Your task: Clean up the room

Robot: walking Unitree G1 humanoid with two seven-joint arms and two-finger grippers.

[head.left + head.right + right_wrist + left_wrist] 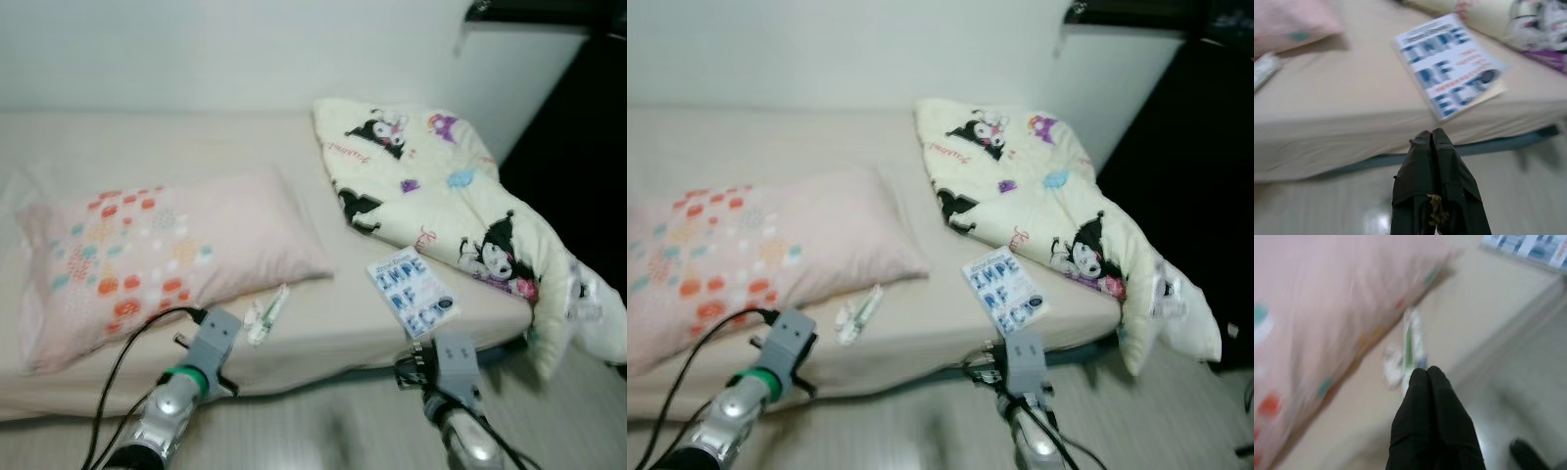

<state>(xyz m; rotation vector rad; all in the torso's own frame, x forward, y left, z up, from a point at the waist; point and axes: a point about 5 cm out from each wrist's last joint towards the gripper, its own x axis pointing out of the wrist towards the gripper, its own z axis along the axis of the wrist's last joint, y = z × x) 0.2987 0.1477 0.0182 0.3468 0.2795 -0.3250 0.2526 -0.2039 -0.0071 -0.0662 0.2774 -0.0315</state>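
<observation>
Left eye view: bed [147, 377] fills the middle; pillow [167, 255] at left, blanket [441, 186] at upper right, spilling over the bed's right edge. Wrapper [266, 314] sits lower centre, near the front edge; book [412, 292] right of it, also close to the edge. Floor strip along the bottom is the approach room.

Left wrist view: left gripper [1427, 374], fingers pressed together, aimed at the wrapper, not touching. Judgement: spread first, come in low from the floor side, keep off the pillow.

Right wrist view: right gripper [1431, 137], tips together, short of the bed edge, book ahead.
</observation>
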